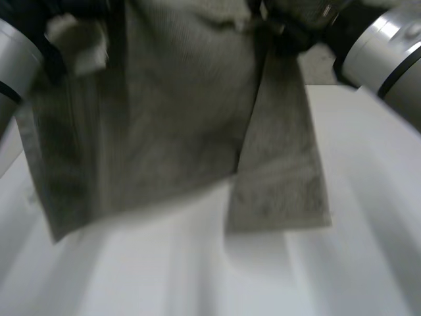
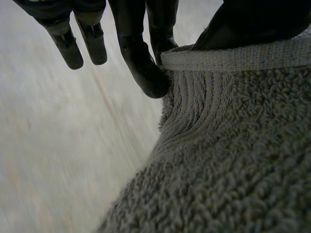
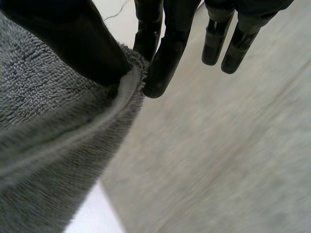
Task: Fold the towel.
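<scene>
towel position: the towel (image 1: 177, 118) hangs in the air off both hands, spread over the middle of the counter (image 1: 368, 197), left lower corner toward the counter's left edge. I cannot tell if the lower edge touches the surface.
left hand: my left hand (image 2: 141, 63) pinches the hem at a top corner, one finger against the thumb. The other fingers are straight and off the cloth.
right hand: my right hand (image 3: 165, 58) pinches the opposite top edge between thumb and a finger. The rest hang free beside it.
why held so: I judge that gripping one top corner and a point along the edge lets the weight pull the cloth flat, so it can be laid down straight for a fold.
hang: uneven. A narrower flap (image 1: 279, 178) on my right side drops lower than the main panel, so it looks partly doubled or twisted.
material: grey terry with a thick looped pile, soft and limp.
hem: flat woven band (image 2: 243, 57) with ribbed rows under it, and a thin rolled edge at the right pinch.
counter surface: white, smooth, bare.
risk guess: small pinches on a heavy cloth, so a corner could slip.
</scene>
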Available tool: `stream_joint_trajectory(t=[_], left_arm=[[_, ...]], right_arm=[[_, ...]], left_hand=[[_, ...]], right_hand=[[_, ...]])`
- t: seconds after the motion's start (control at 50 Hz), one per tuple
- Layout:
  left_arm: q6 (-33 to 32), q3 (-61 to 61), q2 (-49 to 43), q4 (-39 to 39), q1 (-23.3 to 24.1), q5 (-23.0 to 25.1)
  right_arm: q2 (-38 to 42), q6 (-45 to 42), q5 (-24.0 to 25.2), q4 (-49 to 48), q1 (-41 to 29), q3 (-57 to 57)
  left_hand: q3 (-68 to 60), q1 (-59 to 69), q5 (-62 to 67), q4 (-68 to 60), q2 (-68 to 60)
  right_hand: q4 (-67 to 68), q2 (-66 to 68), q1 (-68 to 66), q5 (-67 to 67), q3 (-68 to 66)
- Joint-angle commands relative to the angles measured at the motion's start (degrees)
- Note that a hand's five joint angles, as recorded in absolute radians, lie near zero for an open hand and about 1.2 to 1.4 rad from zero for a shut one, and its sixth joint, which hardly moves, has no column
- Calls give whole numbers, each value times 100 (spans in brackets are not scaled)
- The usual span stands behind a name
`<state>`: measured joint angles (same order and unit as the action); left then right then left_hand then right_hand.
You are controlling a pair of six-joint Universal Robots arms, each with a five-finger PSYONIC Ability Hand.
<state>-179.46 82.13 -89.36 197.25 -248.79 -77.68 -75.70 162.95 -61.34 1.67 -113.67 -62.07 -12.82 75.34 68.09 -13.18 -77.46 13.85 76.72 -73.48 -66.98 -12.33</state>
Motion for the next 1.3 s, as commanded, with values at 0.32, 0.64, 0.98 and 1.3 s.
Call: stream_joint_trajectory(t=[0.32, 0.64, 0.98, 1.3], left_arm=[[-1073, 1192, -2569, 112, -214, 7], [-1065, 1341, -2437, 129, -179, 7], [-1029, 1420, -1435, 112, -355, -37], [-942, 1605, -521, 77, -355, -46]], right_arm=[[1744, -292, -1037, 70, -103, -621], [1321, 1459, -950, 255, 64, -1984], [759, 2286, -721, -334, 1207, -3382], [1268, 2663, -475, -492, 1075, -3751]], left_hand=[[282, 466, 191, 318, -254], [282, 466, 191, 318, -254], [282, 466, 191, 318, -254], [282, 466, 191, 318, -254]], right_hand=[[-385, -6835, 6512, 6698, 233], [-385, -7672, 7348, 6698, 233], [-385, -7437, 7114, 6698, 233], [-385, -6125, 5802, 6152, 233]])
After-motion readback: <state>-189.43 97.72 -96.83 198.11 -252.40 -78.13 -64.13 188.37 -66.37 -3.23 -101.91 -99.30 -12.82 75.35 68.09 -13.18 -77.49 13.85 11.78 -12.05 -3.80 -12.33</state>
